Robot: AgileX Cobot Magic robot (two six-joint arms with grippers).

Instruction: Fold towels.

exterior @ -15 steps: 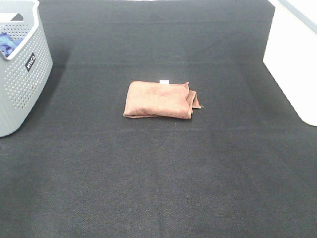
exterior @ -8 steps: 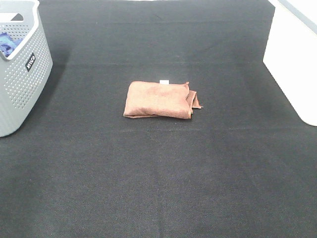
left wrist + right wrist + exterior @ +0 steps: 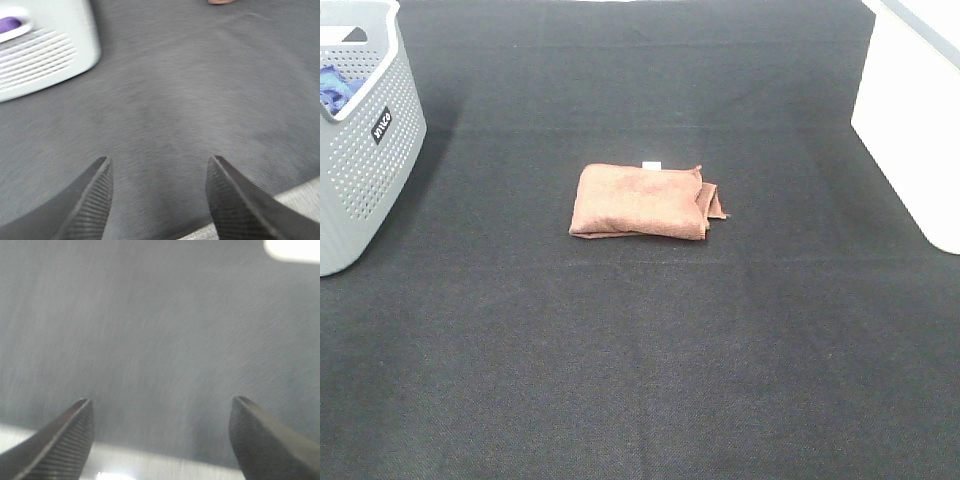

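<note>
From the high camera, the folded reddish-brown microfibre towel [image 3: 642, 202] lies mid-counter on the black cloth-covered counter [image 3: 640, 350], well apart from the grey perforated plastic basket [image 3: 365, 150]. Left wrist: left pincer [image 3: 159, 197] spread apart, empty. Right wrist: right pincer [image 3: 162, 437] likewise apart, empty.

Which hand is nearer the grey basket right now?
Left. The left hand has the grey basket in its wrist view; the right hand sees only dark cloth and a white edge.
</note>
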